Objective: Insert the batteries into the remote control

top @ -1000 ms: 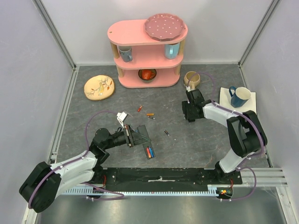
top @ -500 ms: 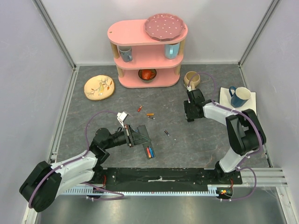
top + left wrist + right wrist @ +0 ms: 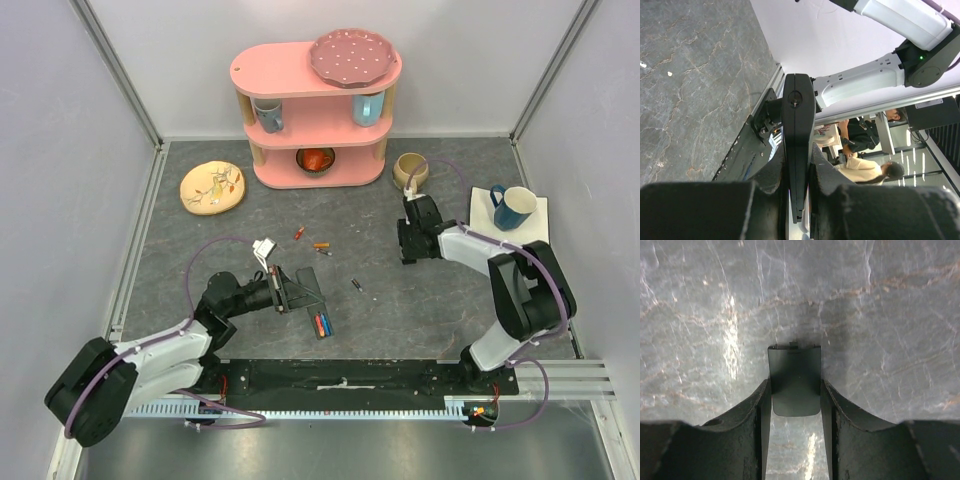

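right gripper (image 3: pixel 404 254) has narrowed along both edges of the black cover (image 3: pixel 795 377), bare floor (image 3: pixel 890 315) around; i can't confirm grip. left of it, left gripper (image 3: pixel 799 167) clamps the remote control (image 3: pixel 797 115).

You are looking at a grey table (image 3: pixel 420 300) veined like marble. At its far edge a pink shelf (image 3: pixel 315 70) is carrying a mauve plate (image 3: pixel 352 57) dotted white. Near the left edge a cream plate (image 3: pixel 212 187) is showing a painted sprig. The remote control (image 3: pixel 305 292) and the cover (image 3: pixel 794 380) are showing black, the batteries (image 3: pixel 321 325) red and blue.
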